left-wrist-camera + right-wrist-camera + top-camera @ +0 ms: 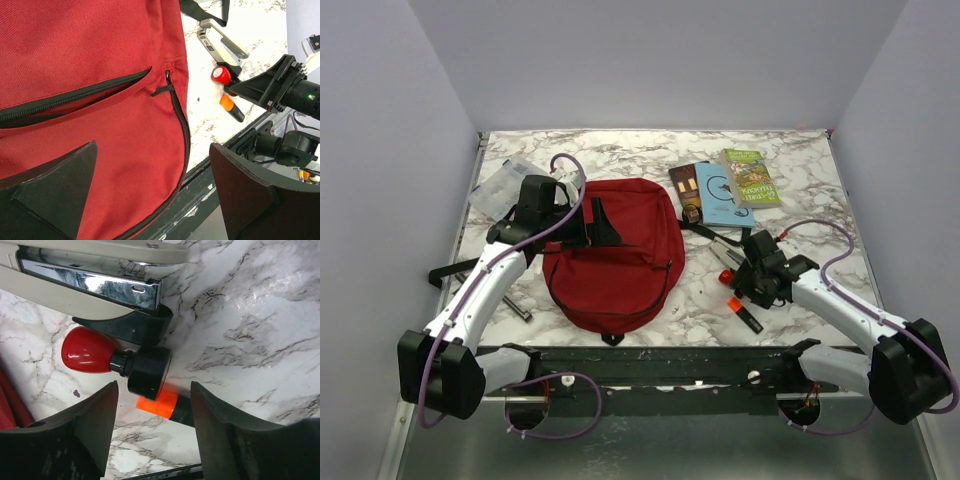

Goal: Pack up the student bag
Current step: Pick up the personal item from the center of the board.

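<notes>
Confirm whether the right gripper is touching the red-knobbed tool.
Apart. The right wrist view shows a visible gap between the red-knobbed tool and the right gripper on both sides.

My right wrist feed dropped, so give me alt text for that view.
The right gripper is open over an orange-banded black marker and a red-knobbed black object on the marble table. A beige-and-chrome stapler lies just beyond; the red edge of the student bag shows at lower left.

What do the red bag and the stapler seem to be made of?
The student bag: woven fabric, matte; a fine diagonal weave shows. The stapler: probably a beige plastic shell over shiny metal, which mirrors the light.
</notes>
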You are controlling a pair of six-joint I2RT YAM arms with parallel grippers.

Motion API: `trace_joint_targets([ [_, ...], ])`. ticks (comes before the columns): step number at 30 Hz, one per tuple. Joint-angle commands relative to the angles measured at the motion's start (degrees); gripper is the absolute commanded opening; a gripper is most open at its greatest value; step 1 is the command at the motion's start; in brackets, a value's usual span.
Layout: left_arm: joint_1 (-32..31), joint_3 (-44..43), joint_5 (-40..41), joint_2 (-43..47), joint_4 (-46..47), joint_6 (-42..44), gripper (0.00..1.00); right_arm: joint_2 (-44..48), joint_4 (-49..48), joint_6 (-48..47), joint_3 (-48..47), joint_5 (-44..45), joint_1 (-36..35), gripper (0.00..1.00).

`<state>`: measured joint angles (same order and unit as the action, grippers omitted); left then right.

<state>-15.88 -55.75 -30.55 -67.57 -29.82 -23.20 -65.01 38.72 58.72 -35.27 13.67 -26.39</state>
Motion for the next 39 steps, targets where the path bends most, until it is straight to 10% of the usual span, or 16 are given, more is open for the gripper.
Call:
trace_joint_targets([
  [1, -0.1, 0.5, 0.5, -0.7, 1.1, -0.5, 0.95, 0.4, -4.1, 0.8, 2.2, 1.0, 0.2, 0.6],
  [14, 6.0, 8.3, 8.3, -1.1, 4.0, -25.9, 0.86, 0.6, -10.9, -9.9, 4.2, -0.8, 0.2, 0.21],
  [20, 6.2, 1.4, 8.7, -5.7, 1.2, -13.6, 0.74, 3.8, -14.1, -14.4, 5.3, -6.0, 0.1, 0.08],
  [29, -5.8, -17.7, 29.8, -14.7, -13.8, 13.0, 0.88, 3.9, -20.3, -21.4, 3.6, -18.7, -0.4, 0.01],
  [39, -10.1, -22.2, 44.5, -24.5, -16.2, 20.5, 0.87, -11.1, -32.8, -18.9, -8.1, -33.6, -0.7, 0.01],
])
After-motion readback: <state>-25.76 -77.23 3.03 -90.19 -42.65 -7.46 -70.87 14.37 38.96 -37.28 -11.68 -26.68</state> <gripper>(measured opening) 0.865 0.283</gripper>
